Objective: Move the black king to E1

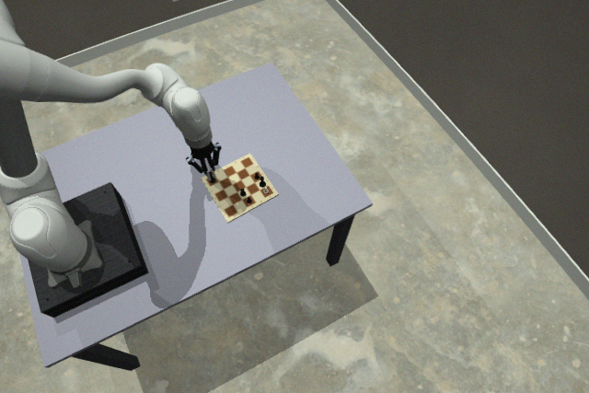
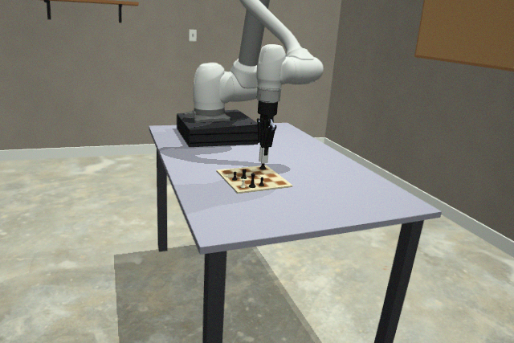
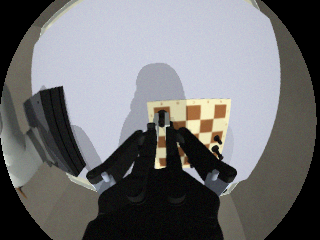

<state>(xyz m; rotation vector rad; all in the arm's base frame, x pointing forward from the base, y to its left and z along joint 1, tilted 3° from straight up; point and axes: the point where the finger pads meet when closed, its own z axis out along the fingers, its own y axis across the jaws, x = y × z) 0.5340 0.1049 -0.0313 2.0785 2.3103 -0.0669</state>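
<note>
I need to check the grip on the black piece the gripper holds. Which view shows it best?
The exterior view: the black piece shows in profile beneath the shut gripper, at the chessboard corner. Top view shows it tiny, wrist view only its top between the fingers.

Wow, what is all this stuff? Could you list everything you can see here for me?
Table: one, pale lilac top, black legs, centre of the room.
Chessboard: one, brown and cream squares, on the table.
Black piece in the end effector: one, at the board corner nearest the arm's base; its type is too small to tell.
Other black pieces: four, standing on the board's far half from the arm.
White piece: one, near the board's edge.
Shelf: one, wooden, on the back wall.
Corkboard: one, tan, on the side wall.
Wall plates: two, a white one on the back wall and a socket on another wall.
Base block: one, black, on the table corner.
Robot arm: one, white.
End effector: one, black, shut on the corner piece.
</note>
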